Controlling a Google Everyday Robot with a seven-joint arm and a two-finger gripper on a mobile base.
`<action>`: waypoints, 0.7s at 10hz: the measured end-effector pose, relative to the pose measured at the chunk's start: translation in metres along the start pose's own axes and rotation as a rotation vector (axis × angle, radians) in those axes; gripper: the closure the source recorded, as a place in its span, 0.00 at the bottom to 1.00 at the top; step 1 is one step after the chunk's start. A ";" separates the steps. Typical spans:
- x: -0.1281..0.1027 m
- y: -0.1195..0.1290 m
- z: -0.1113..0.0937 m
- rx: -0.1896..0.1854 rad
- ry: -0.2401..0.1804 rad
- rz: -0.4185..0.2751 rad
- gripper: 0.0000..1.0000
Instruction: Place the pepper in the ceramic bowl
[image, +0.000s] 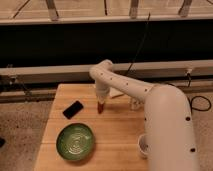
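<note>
Tabletop (120, 131): wood, beneath claw (100, 103). Arm (125, 88): white, comes from claw's right. Ceramic bowl (75, 142): green, in front-left of claw, well apart. Phone (73, 109): black, just left. Cup (143, 145): white, front-right. Claw: pointing down, opening by pepper (100, 108), red, at claw tip.

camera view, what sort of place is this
Likely an indoor lab or test area: a wooden table on speckled flooring, along a wall with cable trunking. The end effector hangs over the table, beyond the ceramic bowl.
</note>
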 end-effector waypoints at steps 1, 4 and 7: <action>0.000 -0.001 0.002 0.002 -0.004 -0.009 0.20; 0.002 -0.001 0.011 0.007 -0.011 -0.035 0.20; 0.005 -0.004 0.019 0.002 -0.012 -0.041 0.20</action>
